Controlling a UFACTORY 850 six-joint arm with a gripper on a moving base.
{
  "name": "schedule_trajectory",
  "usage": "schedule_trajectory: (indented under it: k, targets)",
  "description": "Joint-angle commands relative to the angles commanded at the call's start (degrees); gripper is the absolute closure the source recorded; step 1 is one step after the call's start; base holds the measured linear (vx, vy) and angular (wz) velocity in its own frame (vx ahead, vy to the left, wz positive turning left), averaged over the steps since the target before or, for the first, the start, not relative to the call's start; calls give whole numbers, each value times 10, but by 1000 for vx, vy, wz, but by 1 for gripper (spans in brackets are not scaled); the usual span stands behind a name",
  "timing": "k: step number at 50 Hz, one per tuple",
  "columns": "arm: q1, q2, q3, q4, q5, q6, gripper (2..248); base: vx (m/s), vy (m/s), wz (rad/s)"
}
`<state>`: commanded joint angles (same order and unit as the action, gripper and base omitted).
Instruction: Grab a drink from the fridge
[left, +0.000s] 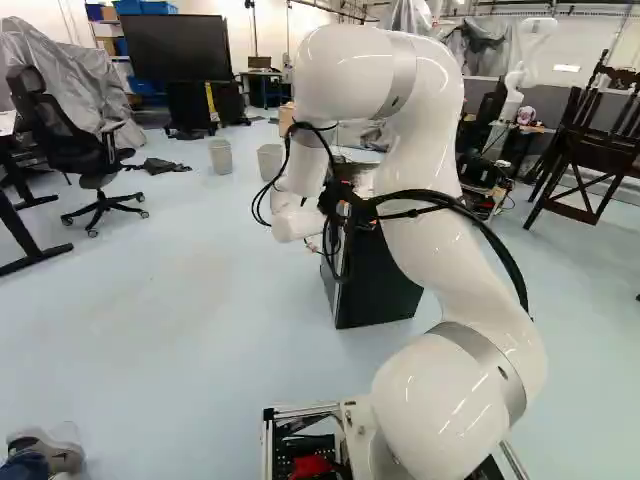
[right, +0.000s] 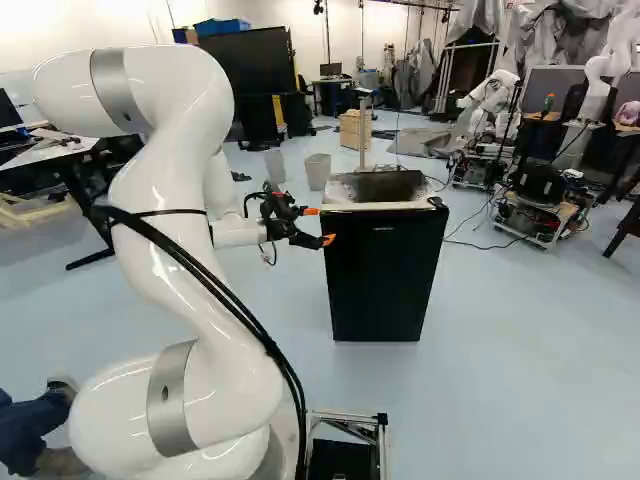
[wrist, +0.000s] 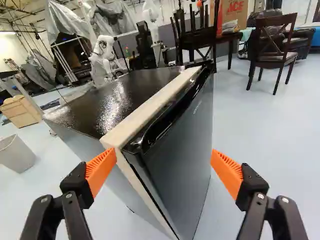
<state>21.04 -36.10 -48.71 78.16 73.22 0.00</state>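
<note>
White arm (right: 225, 385) arched high, then down; tool (right: 320, 226) spread wide near top corner of black fridge (right: 385, 280).

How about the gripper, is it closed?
No, the gripper has its orange pads wide apart in the wrist view, with the fridge showing between them.

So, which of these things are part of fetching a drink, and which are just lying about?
For the job:
- small black fridge, door shut
- glossy white arm
- black gripper with orange pads

Just around:
- pale tapered bin
- black office chair
- big black screen
- dark wooden chair
</note>
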Motion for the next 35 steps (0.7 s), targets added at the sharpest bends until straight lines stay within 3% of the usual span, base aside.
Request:
schedule_trajectory:
  k: [35]
  targets:
    - [-20, 26, 45, 0, -1, 0, 3, 0, 0, -1]
